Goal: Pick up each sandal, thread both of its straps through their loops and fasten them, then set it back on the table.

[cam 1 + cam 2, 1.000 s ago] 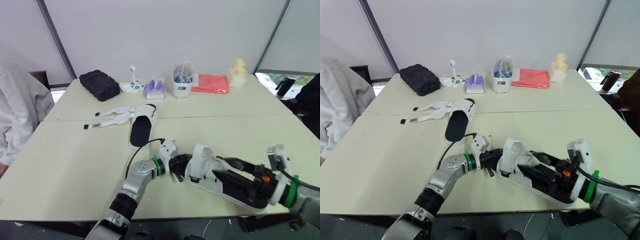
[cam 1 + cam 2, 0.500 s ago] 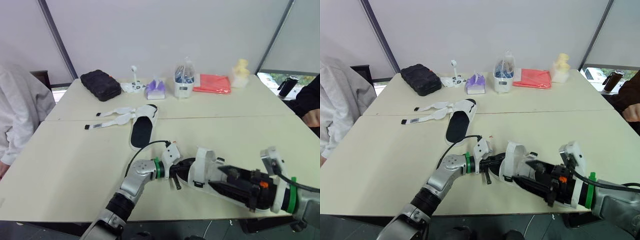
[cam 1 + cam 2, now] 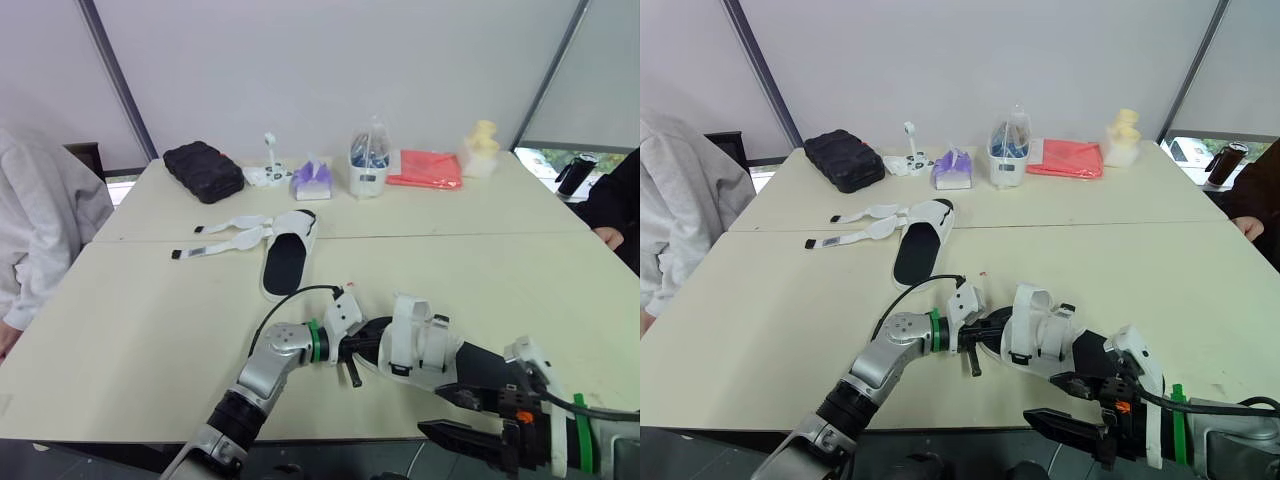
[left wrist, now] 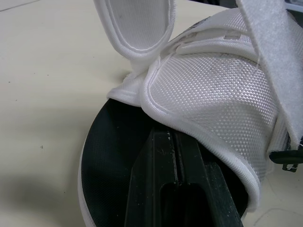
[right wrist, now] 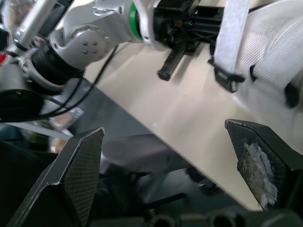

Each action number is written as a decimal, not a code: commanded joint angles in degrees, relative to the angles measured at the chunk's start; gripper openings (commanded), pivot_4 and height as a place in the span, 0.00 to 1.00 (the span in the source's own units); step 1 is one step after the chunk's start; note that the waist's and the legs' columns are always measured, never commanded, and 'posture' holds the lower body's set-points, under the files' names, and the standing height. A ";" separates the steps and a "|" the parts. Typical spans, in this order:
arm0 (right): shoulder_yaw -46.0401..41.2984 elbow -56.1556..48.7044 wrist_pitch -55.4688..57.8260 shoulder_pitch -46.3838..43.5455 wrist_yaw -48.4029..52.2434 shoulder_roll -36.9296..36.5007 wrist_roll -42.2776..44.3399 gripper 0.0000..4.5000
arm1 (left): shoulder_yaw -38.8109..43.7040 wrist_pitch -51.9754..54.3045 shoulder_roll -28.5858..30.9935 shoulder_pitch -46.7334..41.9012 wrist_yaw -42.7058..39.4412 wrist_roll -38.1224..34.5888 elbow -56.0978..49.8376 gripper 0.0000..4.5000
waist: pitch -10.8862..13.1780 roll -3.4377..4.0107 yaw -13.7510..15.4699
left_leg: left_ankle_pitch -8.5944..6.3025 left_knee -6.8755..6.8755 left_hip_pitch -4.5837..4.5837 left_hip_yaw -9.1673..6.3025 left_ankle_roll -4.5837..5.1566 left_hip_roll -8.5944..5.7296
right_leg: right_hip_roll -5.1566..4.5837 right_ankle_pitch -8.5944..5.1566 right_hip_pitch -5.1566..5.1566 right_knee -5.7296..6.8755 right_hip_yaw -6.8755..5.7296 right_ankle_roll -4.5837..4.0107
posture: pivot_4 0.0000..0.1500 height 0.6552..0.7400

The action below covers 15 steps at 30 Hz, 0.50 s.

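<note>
Table [image 3: 140, 320]: carries both sandals — far sandal [image 3: 283, 262] unfastened, straps flat.
Near sandal [image 3: 420, 345]: front edge, straps standing up.
Right gripper [image 3: 432, 410]: I've pulled it off the heel, spread wide, empty — release or regrasp, I judge.
Left gripper [image 3: 363, 358]: shut, one finger under the toe upper.

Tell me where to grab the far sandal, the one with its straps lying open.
Grip the far sandal by the sole at its near end, coming from above and closing across its width. It lies flat, and both straps splay to the left from the far end, leaving the near end bare.
</note>
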 commanded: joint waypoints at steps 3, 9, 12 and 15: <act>5.71 2.23 -3.20 -3.17 2.23 1.81 -6.23 0.99 | -3.21 3.38 0.57 2.23 -0.69 1.33 1.35 0.00 | -0.01 0.02 -0.10 | 0.00 0.00 0.00 0.02 0.00 -0.07 | -0.04 -0.02 0.00 0.00 0.00 0.04 | 1.00 1.00; 8.49 4.95 -4.46 -5.84 2.77 3.80 -10.07 0.99 | -3.45 5.13 1.29 2.79 -1.46 0.95 -0.29 0.00 | -0.10 0.15 -0.25 | 0.00 -0.01 0.00 0.01 0.00 -0.06 | -0.04 -0.03 -0.01 0.00 0.00 0.04 | 1.00 1.00; 8.82 5.26 -4.52 -6.31 2.82 4.74 -10.70 0.99 | -3.43 5.35 1.43 2.86 -1.54 0.94 -0.54 0.00 | -0.16 0.21 -0.42 | 0.00 -0.02 0.01 0.00 0.00 -0.06 | -0.03 -0.02 -0.01 0.01 0.00 0.04 | 1.00 1.00; 9.33 5.09 -4.38 -7.71 2.01 6.58 -10.05 0.99 | -3.54 5.52 1.33 2.77 -1.57 0.96 -0.60 0.00 | -0.17 0.22 -0.50 | 0.00 0.00 0.02 0.00 0.00 -0.06 | -0.03 -0.02 0.00 0.01 0.01 0.04 | 1.00 1.00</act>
